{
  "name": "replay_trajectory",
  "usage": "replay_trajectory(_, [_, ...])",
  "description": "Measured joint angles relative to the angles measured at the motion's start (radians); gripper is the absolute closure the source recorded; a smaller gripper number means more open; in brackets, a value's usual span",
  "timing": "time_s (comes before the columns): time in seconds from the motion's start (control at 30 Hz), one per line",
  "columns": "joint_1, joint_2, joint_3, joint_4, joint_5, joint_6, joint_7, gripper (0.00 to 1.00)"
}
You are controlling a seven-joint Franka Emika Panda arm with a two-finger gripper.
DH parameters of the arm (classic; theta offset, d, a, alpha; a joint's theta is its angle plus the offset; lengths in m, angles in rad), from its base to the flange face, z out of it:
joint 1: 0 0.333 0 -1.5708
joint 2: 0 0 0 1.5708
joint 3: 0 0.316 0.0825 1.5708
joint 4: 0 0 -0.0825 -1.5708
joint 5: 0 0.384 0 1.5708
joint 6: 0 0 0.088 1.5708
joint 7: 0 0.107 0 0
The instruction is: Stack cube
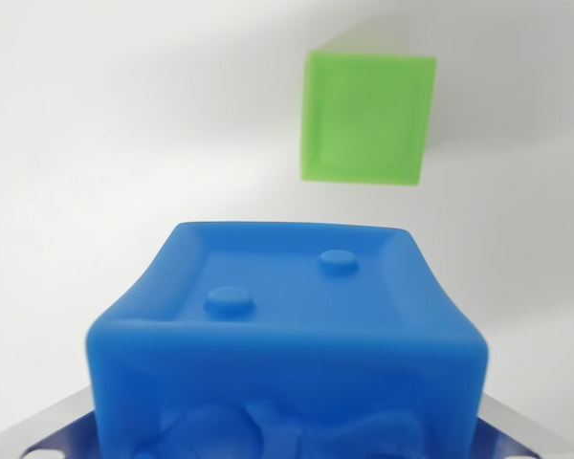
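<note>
The claw (pixel 287 449) sits at the bottom edge of the wrist view, and only pale metal slivers of it show at the lower left and lower right corners, flanking the blue cube (pixel 287 335). The cube fills the space between those two parts and hides the fingertips, so the claw appears closed on it from both sides, though the actual contact is out of sight. How wide the claw stands can only be judged by the cube's own width.

The blue cube is close to the camera and fills the lower half of the view. Its upper face has a raised rim around a shallow recess with two small round studs in it. The face toward the camera carries a moulded relief, partly cut off by the frame edge.

Beyond the claw and slightly toward the wrist view's right lies the green cube (pixel 366 117), well apart from the blue one, with nothing between them. It rests on the plain white bench (pixel 96 143), looks a little blurred, and casts a soft shadow.
</note>
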Motion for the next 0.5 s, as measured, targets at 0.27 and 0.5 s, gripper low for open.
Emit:
replay_trajectory(0.27, [-0.017, 0.020, -0.001, 0.038, 0.000, -0.018, -0.024, 1.00])
replay_trajectory(0.5, [-0.032, 0.036, -0.001, 0.071, 0.000, -0.034, -0.044, 1.00])
